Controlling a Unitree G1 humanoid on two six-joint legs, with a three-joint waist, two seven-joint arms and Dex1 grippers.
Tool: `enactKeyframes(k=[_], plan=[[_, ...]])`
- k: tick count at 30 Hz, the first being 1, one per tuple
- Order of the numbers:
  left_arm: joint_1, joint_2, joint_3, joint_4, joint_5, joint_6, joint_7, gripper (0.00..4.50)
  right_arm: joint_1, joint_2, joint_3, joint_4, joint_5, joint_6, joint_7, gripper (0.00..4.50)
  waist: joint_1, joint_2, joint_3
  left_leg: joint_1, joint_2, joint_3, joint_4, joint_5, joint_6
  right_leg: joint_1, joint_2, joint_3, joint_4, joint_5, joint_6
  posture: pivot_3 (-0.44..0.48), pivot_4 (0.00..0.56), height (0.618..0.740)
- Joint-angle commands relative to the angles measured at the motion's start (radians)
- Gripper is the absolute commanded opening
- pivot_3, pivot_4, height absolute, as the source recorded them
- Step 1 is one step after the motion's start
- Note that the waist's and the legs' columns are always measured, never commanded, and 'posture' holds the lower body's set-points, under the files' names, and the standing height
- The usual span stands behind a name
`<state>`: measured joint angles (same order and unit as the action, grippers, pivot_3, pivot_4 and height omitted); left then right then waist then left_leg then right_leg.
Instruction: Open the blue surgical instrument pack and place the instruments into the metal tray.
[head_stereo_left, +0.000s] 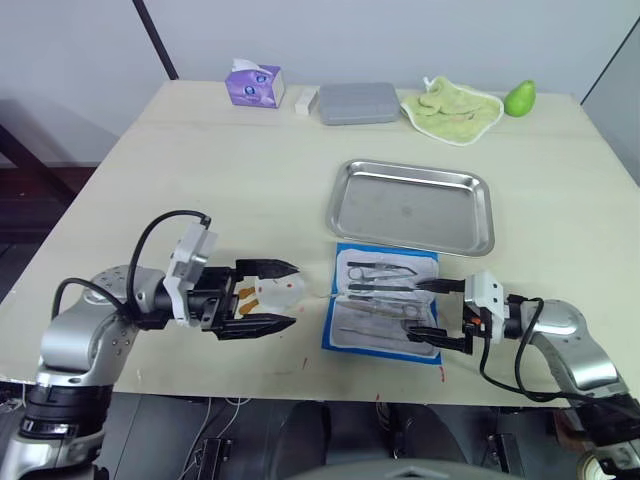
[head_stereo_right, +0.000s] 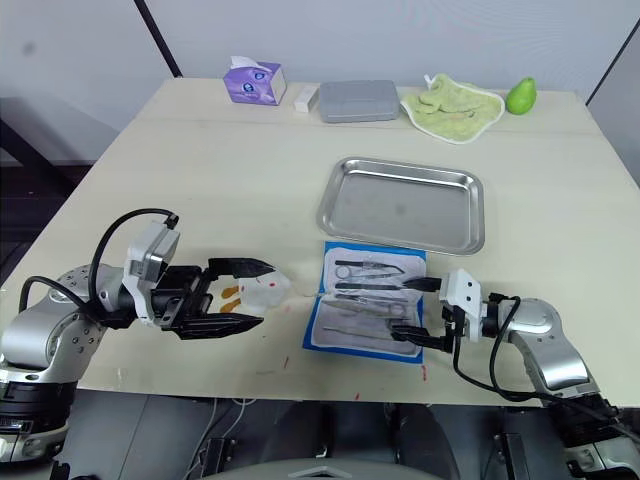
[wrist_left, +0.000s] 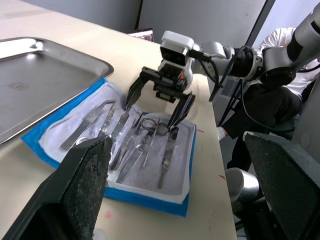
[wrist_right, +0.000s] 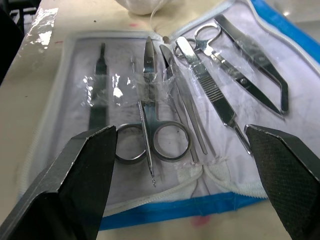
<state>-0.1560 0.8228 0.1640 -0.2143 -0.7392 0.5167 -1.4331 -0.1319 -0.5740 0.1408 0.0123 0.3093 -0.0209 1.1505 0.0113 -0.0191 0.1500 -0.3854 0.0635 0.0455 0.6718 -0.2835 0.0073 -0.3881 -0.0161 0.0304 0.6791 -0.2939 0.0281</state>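
The blue surgical instrument pack (head_stereo_left: 334, 312) lies opened flat on the table, white lining up, just in front of the metal tray (head_stereo_left: 410, 205). Several steel instruments (wrist_right: 155, 135), scissors and forceps, sit under clear pockets in the lining. The tray holds nothing. My right gripper (head_stereo_left: 432, 310) is open at the pack's right edge, its fingers spread over the ring handles, touching nothing. My left gripper (head_stereo_left: 294, 294) is open just left of the pack, with a small white rounded thing with orange feet lying below its fingers. The left wrist view shows the right gripper (wrist_left: 153, 112) over the pack.
Along the far edge stand a purple tissue box (head_stereo_left: 254, 83), a small white block (head_stereo_left: 305, 100), a grey flat box (head_stereo_left: 358, 102), a green cloth (head_stereo_left: 450, 110) and a green pear (head_stereo_left: 519, 98). The pack lies close to the table's front edge (head_stereo_left: 380, 395).
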Motion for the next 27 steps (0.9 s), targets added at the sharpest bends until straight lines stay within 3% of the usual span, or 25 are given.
enactKeyframes(k=[1,19,27], plan=[[-0.011,0.011,0.011,0.015,-0.005,-0.014,-0.016,4.50,-0.006,0.016,-0.015,0.034,0.006,-0.080,0.023,4.46,0.000,0.000,0.000,0.000,0.000,0.000,0.000,0.000,0.000,0.000,0.000,0.000,0.000,0.000,0.000,0.000,0.150,0.740],[-0.001,-0.001,-0.028,0.122,0.067,-0.137,-0.081,4.50,-0.052,0.053,0.042,0.323,-0.089,-0.232,0.057,4.46,-0.003,-0.002,-0.001,0.003,0.001,0.002,0.000,0.000,0.000,0.002,0.000,0.001,0.001,0.000,0.000,0.000,0.150,0.740],[-0.078,-0.034,-0.066,0.133,0.110,-0.120,0.014,4.50,-0.052,0.058,0.051,0.370,-0.093,-0.248,0.071,4.46,-0.003,-0.009,-0.006,0.007,0.001,0.001,-0.001,0.000,0.000,0.007,0.000,0.000,0.000,0.000,0.000,0.000,0.150,0.740]])
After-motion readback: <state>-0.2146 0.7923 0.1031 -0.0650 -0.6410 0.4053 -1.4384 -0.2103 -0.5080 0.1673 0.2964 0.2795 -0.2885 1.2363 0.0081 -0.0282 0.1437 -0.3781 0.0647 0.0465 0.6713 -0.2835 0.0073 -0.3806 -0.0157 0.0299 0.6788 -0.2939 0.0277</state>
